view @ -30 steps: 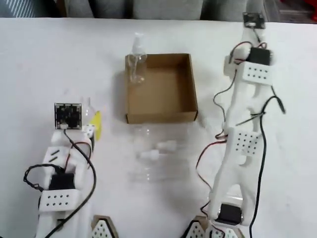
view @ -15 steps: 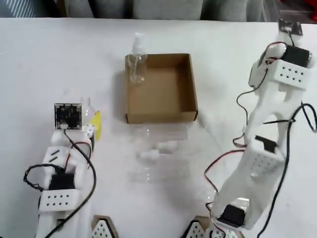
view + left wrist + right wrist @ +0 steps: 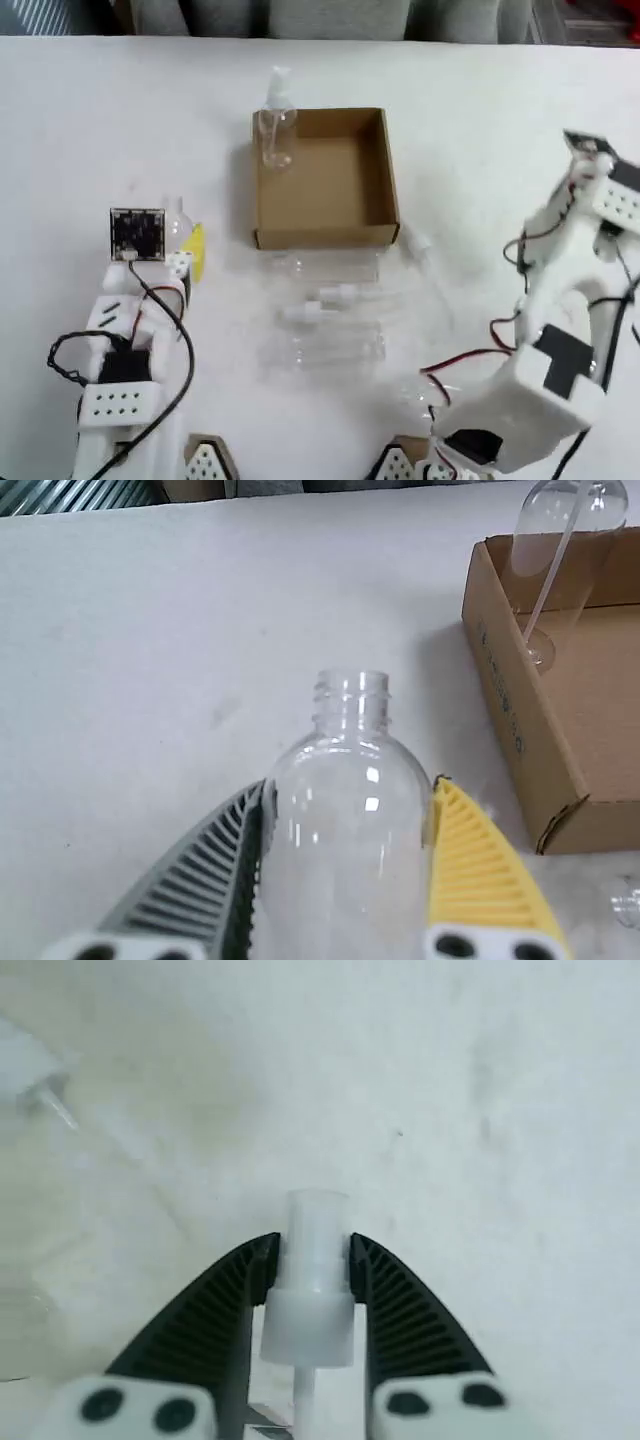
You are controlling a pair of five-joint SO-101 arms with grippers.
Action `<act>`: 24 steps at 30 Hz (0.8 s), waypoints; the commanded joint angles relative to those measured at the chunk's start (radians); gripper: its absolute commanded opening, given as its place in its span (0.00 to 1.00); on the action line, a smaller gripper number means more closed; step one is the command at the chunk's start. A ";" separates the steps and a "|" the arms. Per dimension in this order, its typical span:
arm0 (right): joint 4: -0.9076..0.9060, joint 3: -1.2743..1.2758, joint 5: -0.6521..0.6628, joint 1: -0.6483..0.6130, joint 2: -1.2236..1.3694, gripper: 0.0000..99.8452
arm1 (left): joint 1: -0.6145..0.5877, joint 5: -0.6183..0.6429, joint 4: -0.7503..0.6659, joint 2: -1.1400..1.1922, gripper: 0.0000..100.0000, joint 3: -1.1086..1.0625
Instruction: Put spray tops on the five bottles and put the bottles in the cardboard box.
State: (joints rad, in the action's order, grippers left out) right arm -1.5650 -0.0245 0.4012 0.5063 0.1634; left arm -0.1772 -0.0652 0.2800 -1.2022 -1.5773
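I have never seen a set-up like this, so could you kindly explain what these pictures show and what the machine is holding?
These are two small robot arms working at a white table. One picture comes from a fixed camera looking down over the table. The other two come from a camera on each arm's wrist, looking along its gripper. On the table stands an open cardboard box, with one spray-topped bottle upright in a corner of it. More clear bottles lie on the table in front of the box. The left gripper clasps an open-necked bottle between its grey and yellow fingers. The right gripper clasps a white spray top.
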 commanded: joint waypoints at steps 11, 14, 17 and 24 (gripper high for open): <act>0.355 0.390 0.201 0.097 -0.127 0.10 | -0.004 -0.002 -0.018 -0.021 0.02 0.002; 0.354 0.397 0.253 0.093 -0.127 0.19 | 0.012 -0.002 -0.018 -0.021 0.02 0.000; 0.354 0.393 0.278 0.093 -0.137 0.24 | 0.007 -0.002 -0.018 -0.021 0.02 0.000; 0.179 0.265 0.305 0.097 -0.183 0.23 | 0.007 -0.002 -0.018 -0.021 0.02 0.000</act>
State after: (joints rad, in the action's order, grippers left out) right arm -1.2873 0.3345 0.6866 0.5938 0.0499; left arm -0.1772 -0.0652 0.2800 -1.2022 -1.5865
